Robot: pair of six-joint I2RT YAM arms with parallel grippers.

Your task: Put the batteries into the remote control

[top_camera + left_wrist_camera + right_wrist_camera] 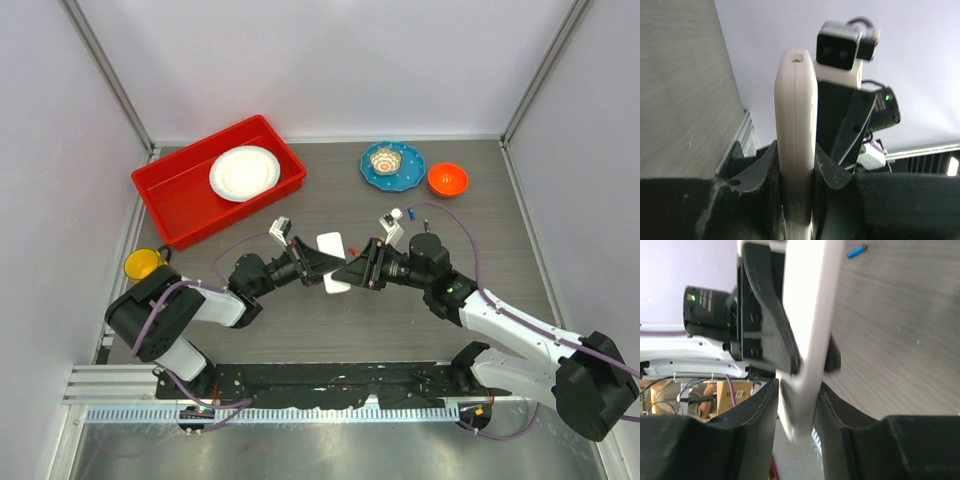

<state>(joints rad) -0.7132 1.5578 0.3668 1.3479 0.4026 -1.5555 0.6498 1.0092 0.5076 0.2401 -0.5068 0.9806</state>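
- Only the left jaws are clamping the remote control (333,262) across its flat faces
- You are probably handling a light, stiff, slick shell; grip its ends

You have a grey wood-grain table (470,240). At its far left a red tray (175,205) stands at an angle, and a yellow cup (143,264) sits near the tray's front corner, at the table's left edge. At the far right you see a blue plate (415,165) with an orange bowl (447,179) just beside it, and a blue battery (856,251) lies alone on the bare surface.
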